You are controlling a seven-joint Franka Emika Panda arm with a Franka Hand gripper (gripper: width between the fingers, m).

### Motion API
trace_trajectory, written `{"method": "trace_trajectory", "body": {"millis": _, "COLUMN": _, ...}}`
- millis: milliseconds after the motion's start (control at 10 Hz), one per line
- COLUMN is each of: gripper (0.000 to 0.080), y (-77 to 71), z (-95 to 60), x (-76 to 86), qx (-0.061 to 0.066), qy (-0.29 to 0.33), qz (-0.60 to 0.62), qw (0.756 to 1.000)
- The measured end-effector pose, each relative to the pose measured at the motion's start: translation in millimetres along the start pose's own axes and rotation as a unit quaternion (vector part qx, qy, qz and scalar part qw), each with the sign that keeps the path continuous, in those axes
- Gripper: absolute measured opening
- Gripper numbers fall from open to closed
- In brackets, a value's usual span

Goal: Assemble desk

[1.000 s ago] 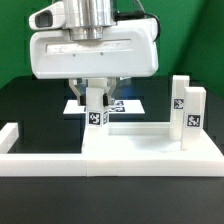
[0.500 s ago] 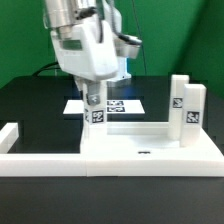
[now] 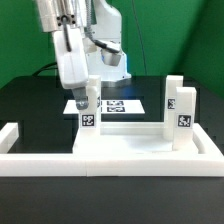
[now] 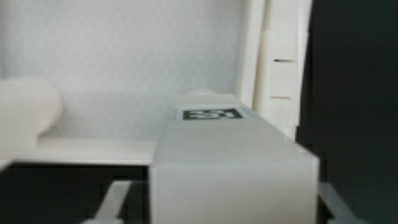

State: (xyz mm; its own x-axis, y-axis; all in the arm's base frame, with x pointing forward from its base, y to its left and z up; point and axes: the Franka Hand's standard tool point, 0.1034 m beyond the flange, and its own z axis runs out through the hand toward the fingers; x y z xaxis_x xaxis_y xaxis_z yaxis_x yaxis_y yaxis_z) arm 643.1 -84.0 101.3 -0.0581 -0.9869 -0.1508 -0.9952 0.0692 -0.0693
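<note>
Leg [image 3: 88, 108] held upright in closed gripper [image 3: 87, 92] on desk top [image 3: 125, 148]; 2nd leg [image 3: 181, 112] seen at ext. view's right.

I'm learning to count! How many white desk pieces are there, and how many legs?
Desk top: 1
Legs standing on it: 4, the leg in the gripper, one behind it, and two at the exterior view's right
Total: 5 pieces
</note>
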Motion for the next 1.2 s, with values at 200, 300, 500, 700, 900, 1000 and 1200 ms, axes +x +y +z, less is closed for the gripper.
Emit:
{"method": "trace_trajectory", "body": {"millis": 200, "gripper": 0.0294, "y": -3.5, "z": 1.8, "x": -10.4, "qx": 0.009, "qy": 0.006, "qz": 0.157, "qw": 0.987}}
{"method": "trace_trajectory", "body": {"millis": 300, "gripper": 0.0308, "y": -5.7, "z": 2.5, "x": -15.4, "qx": 0.019, "qy": 0.013, "qz": 0.192, "qw": 0.981}}
{"method": "trace_trajectory", "body": {"millis": 500, "gripper": 0.0323, "y": 0.0, "z": 2.8, "x": -13.6, "qx": 0.036, "qy": 0.026, "qz": 0.245, "qw": 0.969}}
{"method": "trace_trajectory", "body": {"millis": 700, "gripper": 0.0330, "y": 0.6, "z": 2.6, "x": -13.4, "qx": 0.036, "qy": 0.031, "qz": 0.259, "qw": 0.965}}
{"method": "trace_trajectory", "body": {"millis": 900, "gripper": 0.0330, "y": 1.0, "z": 2.5, "x": -13.1, "qx": 0.036, "qy": 0.033, "qz": 0.257, "qw": 0.965}}
{"method": "trace_trajectory", "body": {"millis": 1000, "gripper": 0.0416, "y": 1.1, "z": 3.0, "x": -13.3, "qx": 0.036, "qy": 0.033, "qz": 0.257, "qw": 0.965}}
{"method": "trace_trajectory", "body": {"millis": 1200, "gripper": 0.0583, "y": -3.2, "z": -12.7, "x": -26.0, "qx": 0.045, "qy": 0.023, "qz": 0.247, "qw": 0.968}}
